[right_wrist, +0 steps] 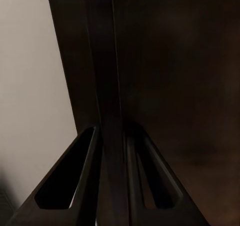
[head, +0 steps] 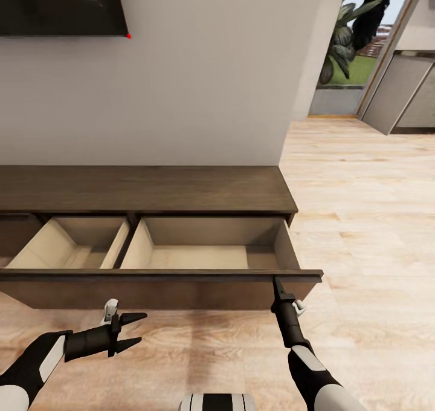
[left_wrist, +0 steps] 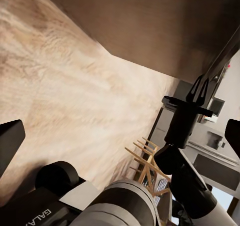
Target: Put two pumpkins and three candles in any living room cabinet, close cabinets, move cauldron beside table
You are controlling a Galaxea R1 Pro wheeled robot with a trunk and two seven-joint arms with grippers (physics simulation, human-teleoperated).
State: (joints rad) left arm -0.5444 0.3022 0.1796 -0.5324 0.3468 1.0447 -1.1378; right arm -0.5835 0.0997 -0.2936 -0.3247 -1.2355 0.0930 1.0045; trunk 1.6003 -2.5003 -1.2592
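The long dark-brown cabinet stands against the wall with its wide drawer pulled out. The drawer's two pale beige compartments hold nothing. My right gripper is shut on the top edge of the drawer front near its right end. In the right wrist view the fingers pinch that thin dark panel. My left gripper hangs open, low in front of the drawer front and apart from it, with nothing in it. Pumpkins, candles, cauldron and table are out of view.
A wall TV hangs above the cabinet. Light plank floor stretches to the right toward a doorway with plants and grey cupboards. A wooden chair shows beyond my right arm.
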